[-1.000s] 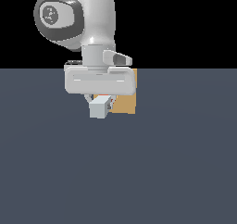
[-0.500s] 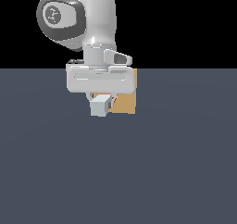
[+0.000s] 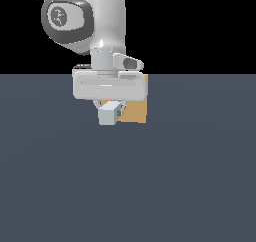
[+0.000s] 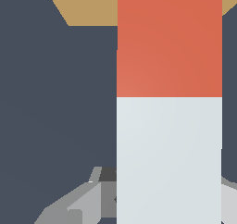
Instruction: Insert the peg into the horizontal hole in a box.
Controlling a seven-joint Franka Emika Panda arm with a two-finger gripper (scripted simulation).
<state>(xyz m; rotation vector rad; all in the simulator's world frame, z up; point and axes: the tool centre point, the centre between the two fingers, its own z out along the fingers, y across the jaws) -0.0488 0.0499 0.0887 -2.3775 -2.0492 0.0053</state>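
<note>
The gripper (image 3: pixel 110 107), pinching the peg (image 4: pixel 169 126), has edged closer to the box (image 3: pixel 136 112), so insertion looks near

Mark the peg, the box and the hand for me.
peg (image 4: pixel 169 126): wrist view, on its pale grey section.
box (image 3: pixel 136 112): exterior view, on the tan face beside the hand.
hand (image 3: pixel 110 112): exterior view, between the fingertips, at the peg's end.

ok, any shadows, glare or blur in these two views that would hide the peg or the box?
Exterior view: flat, even render, no cast shadows or glare; the gripper body covers most of the box. Wrist view: sharp, no blur, but the peg fills much of the frame, so only a strip of box shows and the hole is not visible.
</note>
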